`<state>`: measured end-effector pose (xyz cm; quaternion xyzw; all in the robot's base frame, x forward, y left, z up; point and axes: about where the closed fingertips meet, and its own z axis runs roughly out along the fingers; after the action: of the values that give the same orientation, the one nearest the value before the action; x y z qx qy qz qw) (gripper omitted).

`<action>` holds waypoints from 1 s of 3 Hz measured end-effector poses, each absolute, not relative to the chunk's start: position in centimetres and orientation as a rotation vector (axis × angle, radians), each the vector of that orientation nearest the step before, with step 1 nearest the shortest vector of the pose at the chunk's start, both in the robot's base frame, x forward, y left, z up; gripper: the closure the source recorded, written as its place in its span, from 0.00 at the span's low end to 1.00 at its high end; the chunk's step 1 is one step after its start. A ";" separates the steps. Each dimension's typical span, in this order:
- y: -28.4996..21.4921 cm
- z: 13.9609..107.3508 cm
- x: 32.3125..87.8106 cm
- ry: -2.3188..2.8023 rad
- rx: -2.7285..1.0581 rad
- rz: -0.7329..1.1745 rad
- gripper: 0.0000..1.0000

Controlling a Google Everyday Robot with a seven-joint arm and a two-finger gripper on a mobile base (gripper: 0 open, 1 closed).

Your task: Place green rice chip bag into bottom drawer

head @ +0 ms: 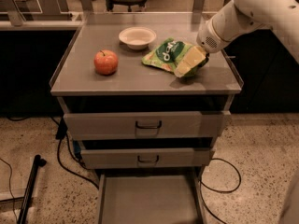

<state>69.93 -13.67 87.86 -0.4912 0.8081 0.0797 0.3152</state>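
The green rice chip bag (166,55) lies on the grey cabinet top (140,78), right of centre, with its dark-green lettered patch facing up. My gripper (188,64) comes in from the upper right on the white arm (243,17). Its pale fingers (191,59) hover over the bag's right end, covering that part. The bottom drawer (149,200) is pulled out at the foot of the cabinet, an empty shallow grey tray.
A red apple (106,62) sits on the left of the top and a white bowl (137,37) at the back middle. The two upper drawers (147,124) have dark handles. Black cables (219,176) lie on the floor beside the cabinet. A dark pole (29,190) leans at the left.
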 end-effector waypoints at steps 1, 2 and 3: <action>-13.3 85.8 71.2 2.151 -1.285 0.221 0.00; -13.3 85.7 71.2 2.152 -1.285 0.223 0.19; -13.3 85.7 71.2 2.152 -1.285 0.223 0.42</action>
<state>71.17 -13.29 85.74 -0.4859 0.8139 0.0842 0.3074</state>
